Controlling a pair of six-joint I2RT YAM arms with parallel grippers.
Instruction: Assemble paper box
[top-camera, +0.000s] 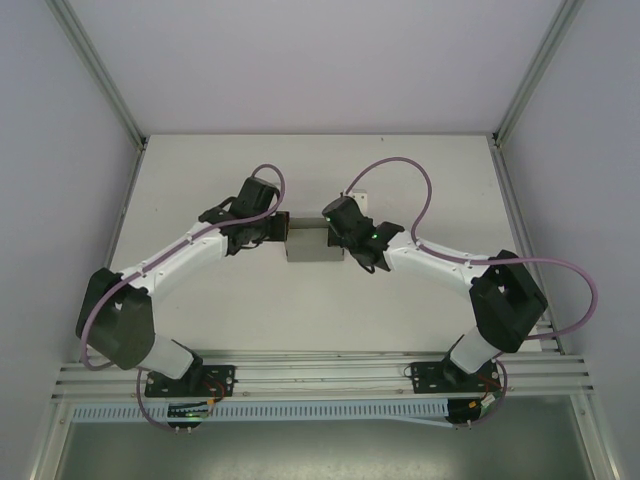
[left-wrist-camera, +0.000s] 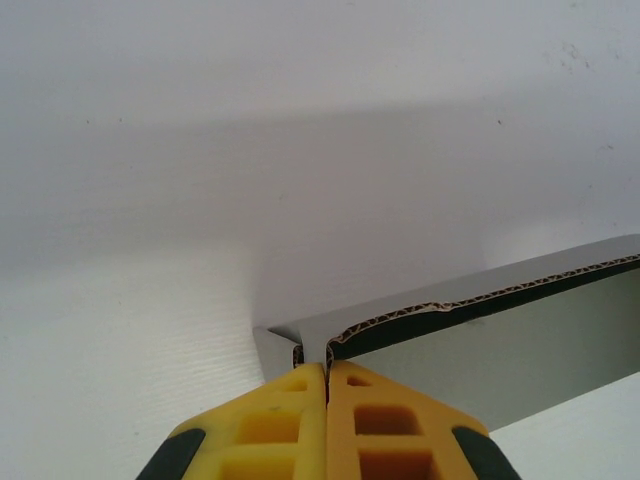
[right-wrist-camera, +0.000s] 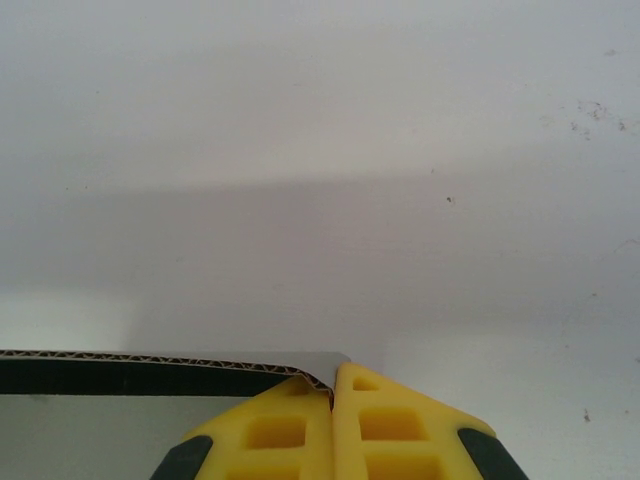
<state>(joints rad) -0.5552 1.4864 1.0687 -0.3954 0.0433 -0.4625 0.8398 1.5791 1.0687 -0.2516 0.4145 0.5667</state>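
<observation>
The paper box (top-camera: 312, 246) is a small grey card box in the middle of the white table, between my two grippers. My left gripper (top-camera: 277, 232) is shut on its left end. In the left wrist view the yellow fingers (left-wrist-camera: 290, 420) pinch a thin grey wall of the paper box (left-wrist-camera: 500, 340), whose corrugated edge runs off to the right. My right gripper (top-camera: 342, 238) is shut on the box's right end. In the right wrist view its fingers (right-wrist-camera: 390, 425) clamp the corner of the paper box (right-wrist-camera: 150, 366), with the box's dark inside to the left.
A pale bracket shows on the back of the right gripper. White enclosure walls with metal rails (top-camera: 100, 70) flank the table. An aluminium rail (top-camera: 320, 375) carries the arm bases at the near edge.
</observation>
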